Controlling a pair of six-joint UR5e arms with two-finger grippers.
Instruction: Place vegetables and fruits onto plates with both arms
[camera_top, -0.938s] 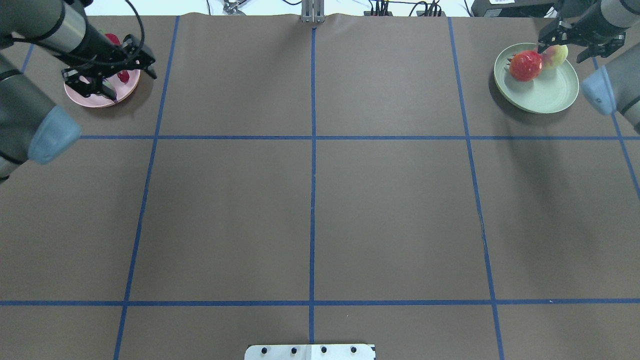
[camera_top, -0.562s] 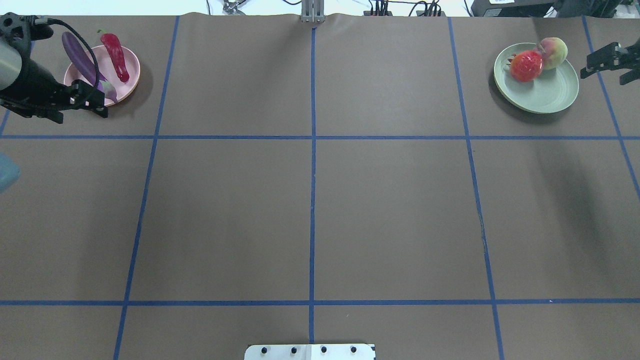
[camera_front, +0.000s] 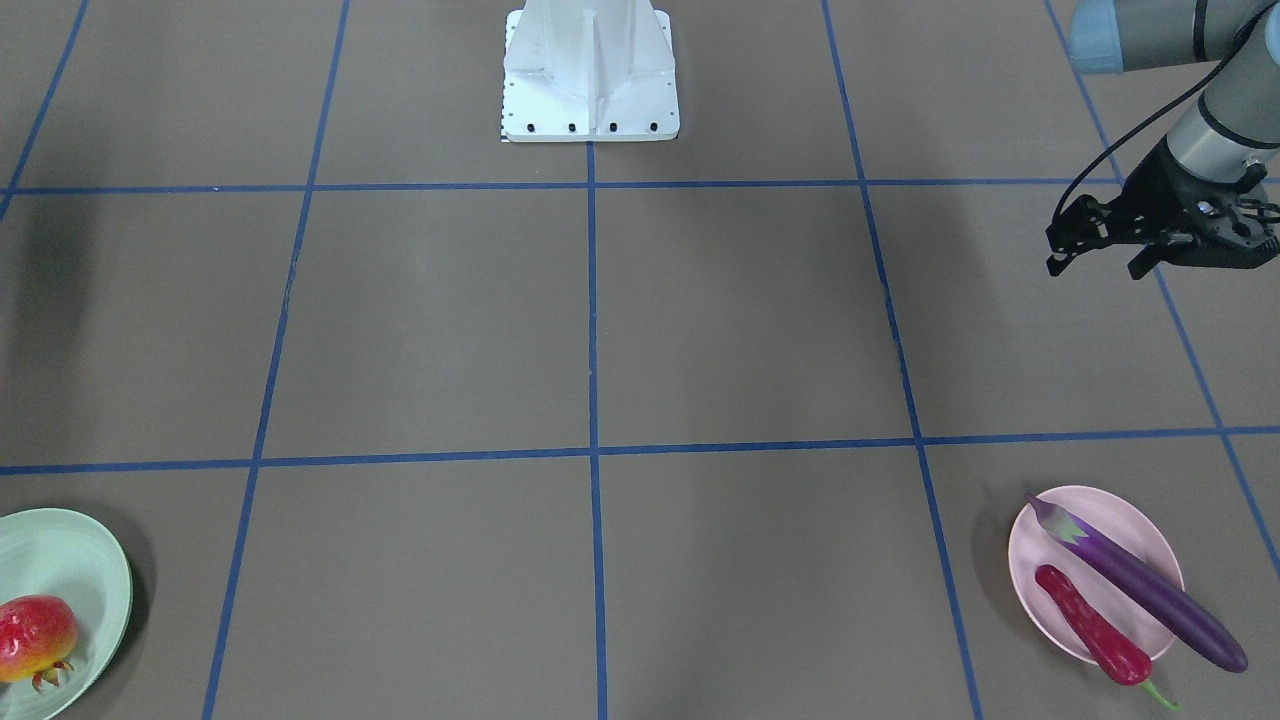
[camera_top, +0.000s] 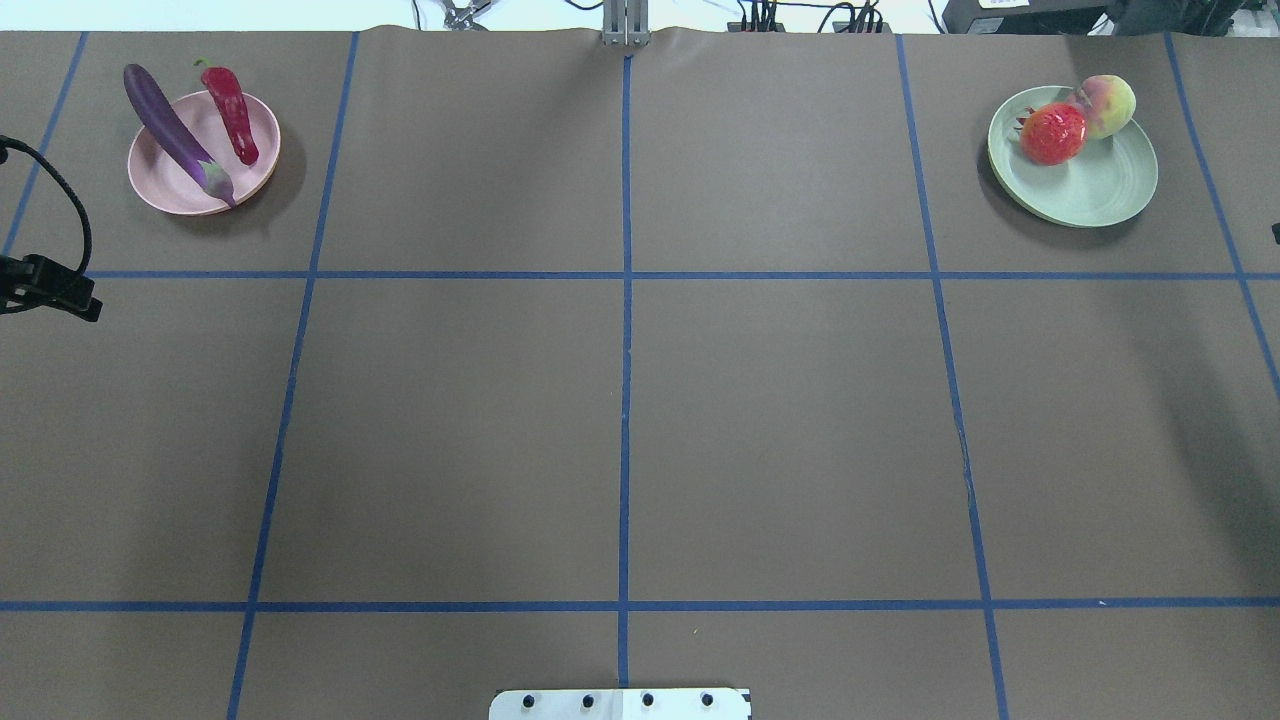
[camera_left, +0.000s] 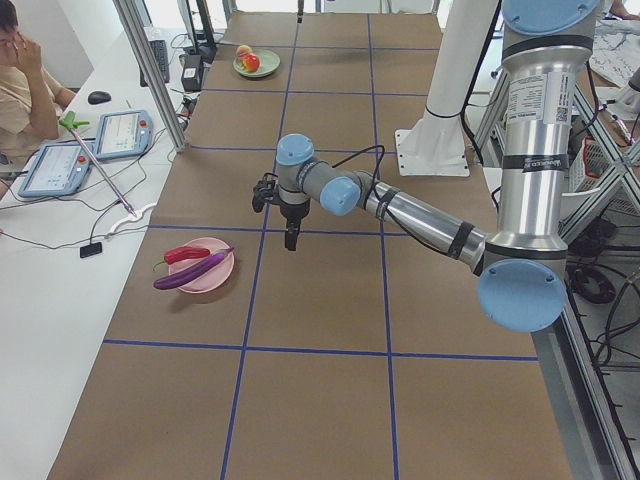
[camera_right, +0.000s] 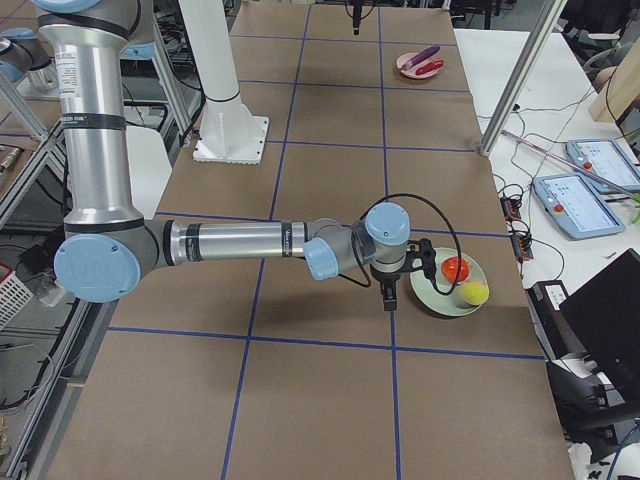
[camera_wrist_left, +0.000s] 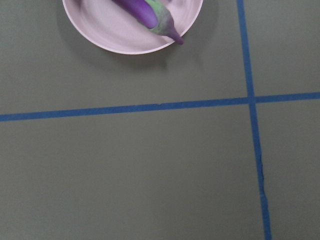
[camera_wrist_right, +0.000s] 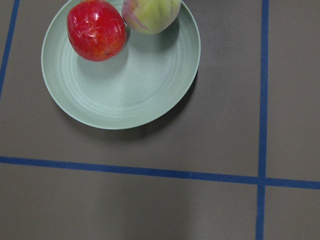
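The pink plate (camera_top: 160, 185) sits in the far left corner of the table (camera_top: 780, 420), close to the far edge. The eggplant (camera_top: 170, 128) lies slantwise across it, its blunt end past the far rim. The chili pepper (camera_top: 235, 112) lies just beside it, stem off the rim too. In the far right corner the green plate (camera_top: 1095, 185) holds the pomegranate (camera_top: 1052, 133) and peach (camera_top: 1105, 103), touching. Open brown paper crossed by blue tape lines (camera_top: 625, 300) spreads between and nearer. The left gripper (camera_front: 1093, 268) hangs nearer than the pink plate, fingers apart, holding nothing; the overhead view cuts it off. The right gripper (camera_right: 392, 285) hangs near the green plate, shown properly only from the side, wide open and holding nothing
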